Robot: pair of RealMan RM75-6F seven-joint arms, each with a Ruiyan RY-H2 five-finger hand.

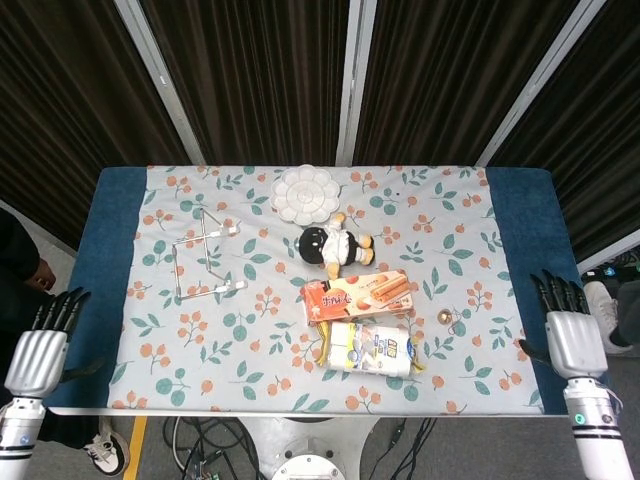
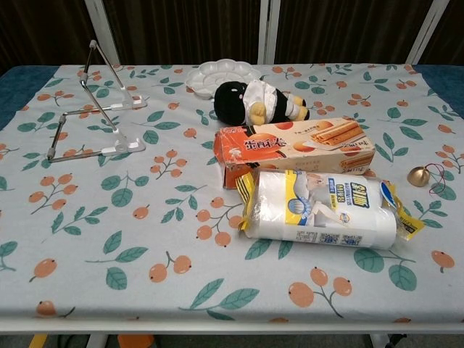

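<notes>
Got the right hand hanging off the near right corner of the blue-topped bench, palm down, fingers straight and spread, gripping nothing at all. Same with the left hand at the near left corner: fingers fanned out, nothing in it, touching nothing. Can't spot either one in the chest view, only in the head view.

Closest to the right hand: a small round brass bell with a thin red string looped off it, lying on the leaf-and-berry printed cloth, right of centre and well apart from the hand. Sits alone with bare cloth all round, so probably easy to get at from the right.

Just left of the bell, a white roll in a printed plastic wrapper, lying on its side, likely because it would topple upright. Touching its far side, a long orange wafer box, lying flat. Farther back, a black, white and yellow plush toy flopped on its side, and behind that a white flower-shaped paint palette near the far edge.

Over on the left, well apart from the rest, a silver metal and white plastic folding stand, opened up and propped in a triangle. Nearest thing to the left hand, though not close.
</notes>
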